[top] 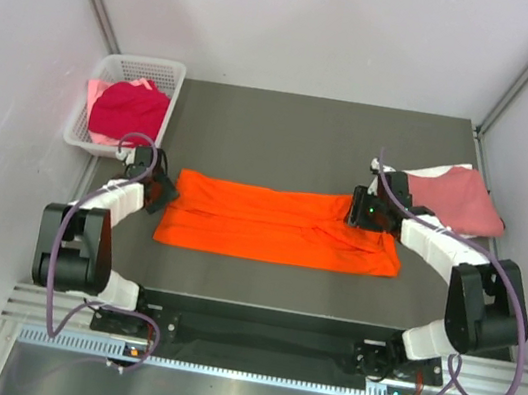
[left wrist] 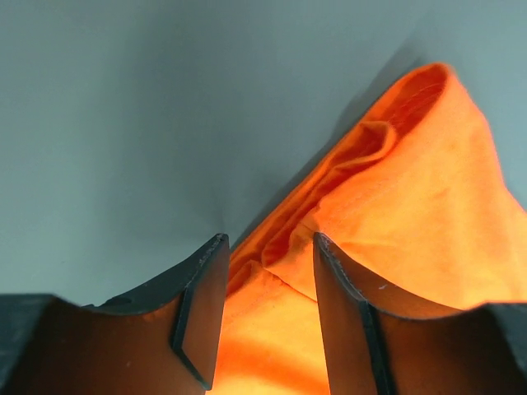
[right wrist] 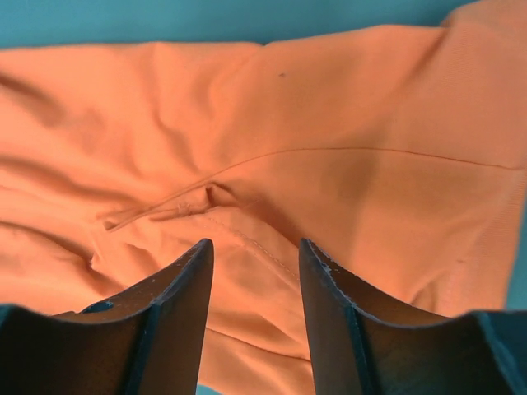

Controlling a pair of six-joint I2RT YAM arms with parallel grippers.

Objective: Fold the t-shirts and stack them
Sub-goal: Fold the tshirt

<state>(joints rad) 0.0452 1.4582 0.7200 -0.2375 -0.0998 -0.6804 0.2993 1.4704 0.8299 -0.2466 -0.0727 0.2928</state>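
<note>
A bright orange t-shirt (top: 280,226) lies folded into a long flat band across the middle of the dark table (top: 285,135). My left gripper (top: 161,193) is at its left end, open, with orange cloth (left wrist: 428,206) lying between and beyond the fingers (left wrist: 198,304). My right gripper (top: 361,212) is over the band's far right corner, open, above a seam in the orange cloth (right wrist: 272,123). A dusty rose t-shirt (top: 454,199) lies at the right edge on a bit of white cloth (top: 435,171). A crimson t-shirt (top: 129,109) and a pale pink one (top: 102,138) sit in the basket.
The white plastic lattice basket (top: 149,66) stands at the table's far left. Grey walls enclose the table on the left, right and back. Bare table lies behind the orange shirt, and a narrow strip in front of it.
</note>
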